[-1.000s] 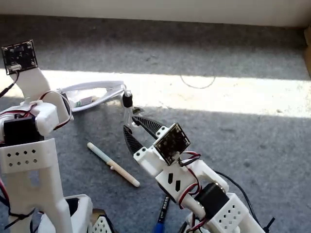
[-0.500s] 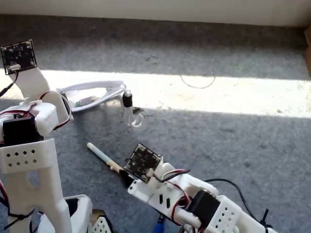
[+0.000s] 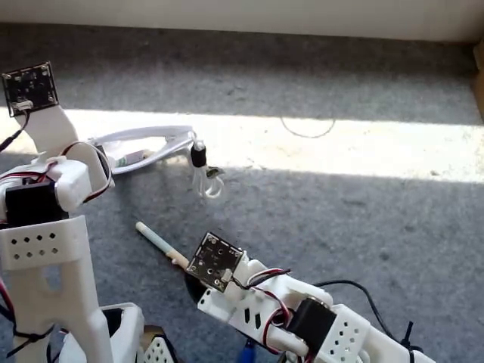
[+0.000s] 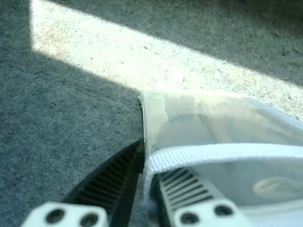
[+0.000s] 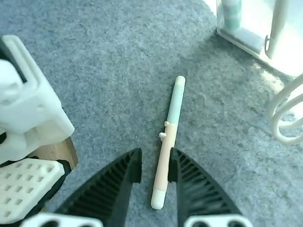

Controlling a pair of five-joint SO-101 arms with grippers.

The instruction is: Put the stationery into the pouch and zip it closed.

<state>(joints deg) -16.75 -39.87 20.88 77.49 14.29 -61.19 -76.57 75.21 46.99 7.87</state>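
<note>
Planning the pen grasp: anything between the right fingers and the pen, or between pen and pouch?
Nothing visible. The right gripper sits over the pen, fingers either side of it. Bare carpet lies between pen and pouch; a white loop lies off to one side.

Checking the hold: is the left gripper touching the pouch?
Touching: the left wrist view shows the left gripper clamped on the pouch at its webbing edge.

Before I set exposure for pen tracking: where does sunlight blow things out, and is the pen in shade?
High view: a sunlit band crosses the carpet and washes out the pouch; the pen lies in shade. Right wrist view: pen shaded, glare on the pouch. Left wrist view: sun patch behind the pouch.
</note>
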